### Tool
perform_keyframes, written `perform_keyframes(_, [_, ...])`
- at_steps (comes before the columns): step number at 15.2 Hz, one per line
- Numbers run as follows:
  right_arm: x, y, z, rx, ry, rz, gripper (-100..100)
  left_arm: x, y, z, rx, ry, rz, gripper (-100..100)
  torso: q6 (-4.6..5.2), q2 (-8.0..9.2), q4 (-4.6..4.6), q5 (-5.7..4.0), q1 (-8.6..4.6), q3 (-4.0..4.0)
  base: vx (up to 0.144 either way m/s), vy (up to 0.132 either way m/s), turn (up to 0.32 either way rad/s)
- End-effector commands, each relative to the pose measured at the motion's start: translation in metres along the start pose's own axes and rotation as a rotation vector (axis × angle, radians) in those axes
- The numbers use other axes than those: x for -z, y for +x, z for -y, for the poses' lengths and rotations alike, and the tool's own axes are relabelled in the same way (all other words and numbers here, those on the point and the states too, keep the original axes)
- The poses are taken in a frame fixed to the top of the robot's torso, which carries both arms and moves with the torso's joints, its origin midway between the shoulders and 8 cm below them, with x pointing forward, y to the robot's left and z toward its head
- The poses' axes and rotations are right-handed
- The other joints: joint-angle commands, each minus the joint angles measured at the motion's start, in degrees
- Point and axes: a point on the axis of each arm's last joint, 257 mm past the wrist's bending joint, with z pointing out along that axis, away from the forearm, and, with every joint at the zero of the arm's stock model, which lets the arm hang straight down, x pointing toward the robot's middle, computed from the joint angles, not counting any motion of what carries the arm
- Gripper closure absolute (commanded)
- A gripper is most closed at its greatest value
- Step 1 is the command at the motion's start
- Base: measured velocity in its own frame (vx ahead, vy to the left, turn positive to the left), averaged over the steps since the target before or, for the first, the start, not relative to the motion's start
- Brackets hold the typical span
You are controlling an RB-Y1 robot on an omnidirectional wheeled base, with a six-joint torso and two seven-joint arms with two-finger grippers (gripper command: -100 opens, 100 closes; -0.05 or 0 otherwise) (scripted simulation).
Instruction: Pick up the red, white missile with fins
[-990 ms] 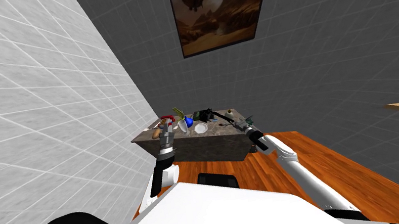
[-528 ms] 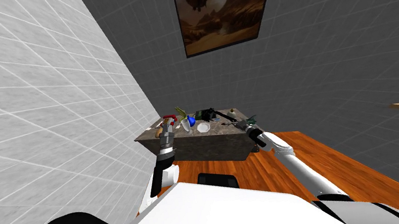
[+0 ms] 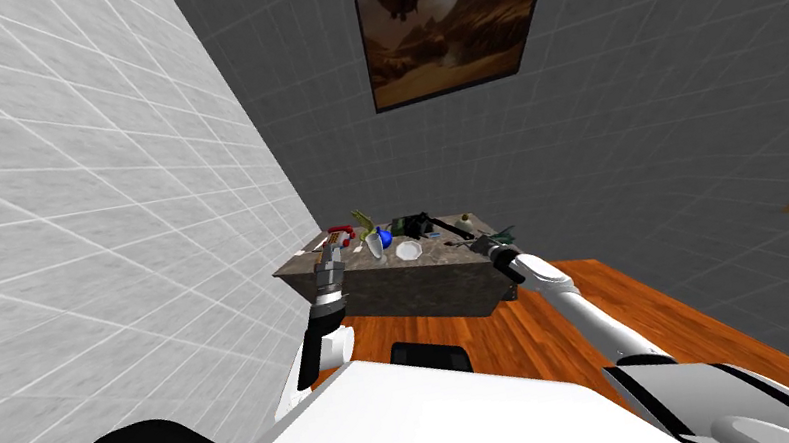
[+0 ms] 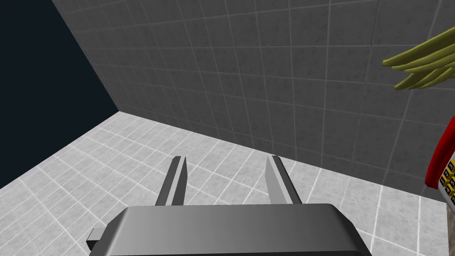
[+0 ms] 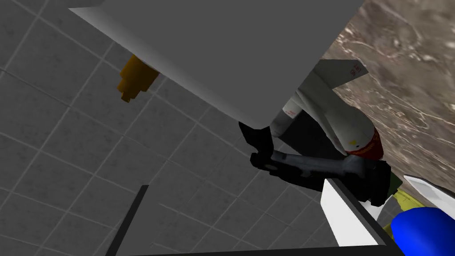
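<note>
On the brown marbled worktop [image 5: 400, 66], right wrist view, lies the missile [image 5: 331, 113]: white body, a fin standing out from it, and a red band at the end nearer the right pincer [image 5: 235, 183]. Its other end is hidden behind a flat grey slab [image 5: 213, 44]; can't tell what that slab is. A black tool [image 5: 311, 166] lies across in front of the missile and overlaps it; can't tell whether they touch. The right pincer is spread wide with nothing between its fingers. Its white finger [image 5: 346, 218] is just beside the black tool, short of the missile. A blue rounded object [image 5: 417, 226] sits close by that finger. A small orange block [image 5: 135, 80] shows past the slab against the dark tiled wall.

Head view: the right pincer is at the worktop's right end. The left pincer [image 3: 328, 250] is over the near left corner, also spread and empty. Off to the side of its fingers are a yellow-green banana bunch [image 4: 422, 66] and a red-edged thing with yellow buttons [image 4: 444, 178]. The worktop stands in the corner of light and dark tiled walls, on an orange wood floor [image 3: 619, 296]. A framed brown picture [image 3: 456, 4] hangs on the dark wall above.
</note>
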Motion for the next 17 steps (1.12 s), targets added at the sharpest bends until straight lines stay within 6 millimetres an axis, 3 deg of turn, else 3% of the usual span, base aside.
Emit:
perform_keyframes(1, [-0.001, 0.010, 0.003, 0.033, 0.000, -0.026, -100, 0.000, 0.000, 0.000, 0.000, 0.000, 0.000, 0, 0.00, 0.00, 0.00, 0.00, 0.00, 0.00, -0.008, 0.048, 0.005])
perform_keyframes(2, [-0.007, 0.011, 0.015, 0.107, 0.008, -0.043, -100, 0.000, 0.000, 0.000, 0.000, 0.000, 0.000, 0, 0.01, -0.01, -0.01, -0.01, -0.05, -0.01, -0.005, 0.069, 0.015])
perform_keyframes(4, [-0.006, 0.022, 0.012, 0.114, 0.002, -0.066, -100, 0.000, 0.000, 0.000, 0.000, 0.000, 0.000, 0, -0.01, -0.05, -0.01, 0.00, 0.01, -0.03, -0.008, 0.065, 0.008])
perform_keyframes(7, [-0.013, 0.037, 0.034, 0.248, 0.011, -0.124, -100, 0.000, 0.000, 0.000, 0.000, 0.000, 0.000, 0, -0.01, -0.03, -0.01, 0.00, 0.04, -0.02, -0.012, 0.083, 0.017])
perform_keyframes(9, [-0.012, 0.046, 0.032, 0.267, 0.003, -0.143, -100, 0.000, 0.000, 0.000, 0.000, 0.000, 0.000, 0, 0.00, -0.05, -0.01, 0.02, 0.08, -0.03, -0.007, 0.075, 0.006])
perform_keyframes(12, [-0.016, 0.058, 0.053, 0.391, 0.006, -0.199, -100, 0.000, 0.000, 0.000, 0.000, 0.000, 0.000, 0, 0.00, -0.04, -0.01, -0.01, -0.01, -0.02, -0.005, 0.066, 0.016])
perform_keyframes(14, [-0.014, 0.066, 0.051, 0.404, -0.002, -0.216, -100, 0.000, 0.000, 0.000, 0.000, 0.000, 0.000, 0, 0.00, -0.08, -0.02, 0.00, 0.02, -0.05, 0.004, 0.065, 0.011])
perform_keyframes(17, [-0.015, 0.081, 0.068, 0.518, -0.009, -0.274, -100, 0.000, 0.000, 0.000, 0.000, 0.000, 0.000, 0, 0.00, -0.06, -0.02, -0.01, -0.03, -0.04, -0.003, 0.063, 0.016])
